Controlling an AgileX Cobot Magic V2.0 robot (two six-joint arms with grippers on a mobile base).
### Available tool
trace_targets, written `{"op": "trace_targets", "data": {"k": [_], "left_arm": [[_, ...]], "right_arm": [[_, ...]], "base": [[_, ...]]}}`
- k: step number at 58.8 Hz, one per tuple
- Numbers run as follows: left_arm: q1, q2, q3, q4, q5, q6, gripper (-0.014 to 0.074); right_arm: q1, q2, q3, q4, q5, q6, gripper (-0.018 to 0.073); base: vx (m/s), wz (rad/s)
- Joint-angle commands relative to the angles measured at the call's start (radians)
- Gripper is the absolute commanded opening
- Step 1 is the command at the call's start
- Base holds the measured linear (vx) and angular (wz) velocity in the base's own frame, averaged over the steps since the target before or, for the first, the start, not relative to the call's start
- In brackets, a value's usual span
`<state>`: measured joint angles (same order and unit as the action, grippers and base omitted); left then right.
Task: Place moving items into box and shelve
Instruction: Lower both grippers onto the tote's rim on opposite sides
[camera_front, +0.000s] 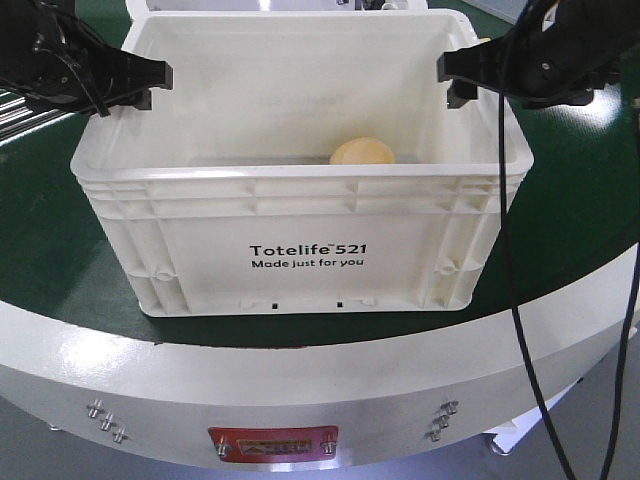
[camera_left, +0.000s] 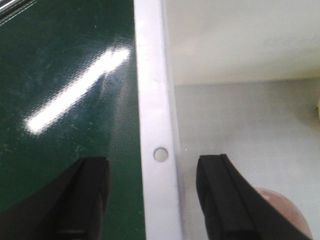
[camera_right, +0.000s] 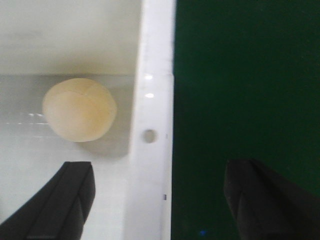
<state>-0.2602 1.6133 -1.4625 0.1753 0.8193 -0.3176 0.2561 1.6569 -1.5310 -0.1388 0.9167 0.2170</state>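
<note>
Lying inside the box, toward its right wall, a yellow ball is seen, and a pinkish ball is glimpsed on the box floor near its left wall, half hidden behind a black finger. The loading is therefore judged done, while the lifting and shelving are left; no shelf is shown. The balls are taken to be soft and matte, the yellow one round with faint seams. The box is of hard, smooth cream plastic, rectangular, with a ribbed rim pierced by small holes and black print on its front. The left gripper is held spread astride the box's left rim, one finger inside and one outside, with nothing pinched. The right gripper is likewise spread astride the right rim. Under the box a glossy dark green table is seen, edged in white.
</note>
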Motion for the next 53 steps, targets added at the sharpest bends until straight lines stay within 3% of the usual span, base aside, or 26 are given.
{"op": "trace_targets", "data": {"k": [1,10,39,45,53], "left_arm": [[0.0,-0.043,-0.035,0.004,-0.042,-0.008,0.0503],[0.0,-0.043,-0.035,0.004,-0.044,-0.008,0.0503],[0.0,-0.043,-0.035,0.004,-0.043,-0.008,0.0503],[0.0,-0.043,-0.035,0.004,-0.043,-0.008,0.0503],[0.0,-0.043,-0.035,0.004,-0.04,-0.008,0.0503]], "right_arm": [[-0.016,-0.03,-0.035,0.025,-0.036,-0.039,0.0571],[-0.016,-0.026,-0.035,0.068,-0.038,-0.083,0.0571],[-0.016,-0.013,-0.035,0.068,-0.022,-0.134,0.0562],[-0.016,-0.009,-0.035,0.064,-0.015,-0.134,0.0528],[-0.016,-0.009,-0.035,0.068,-0.02,-0.134,0.04]], "base": [[0.0,0.0],[0.0,0.0],[0.0,0.0],[0.0,0.0],[0.0,0.0]]}}
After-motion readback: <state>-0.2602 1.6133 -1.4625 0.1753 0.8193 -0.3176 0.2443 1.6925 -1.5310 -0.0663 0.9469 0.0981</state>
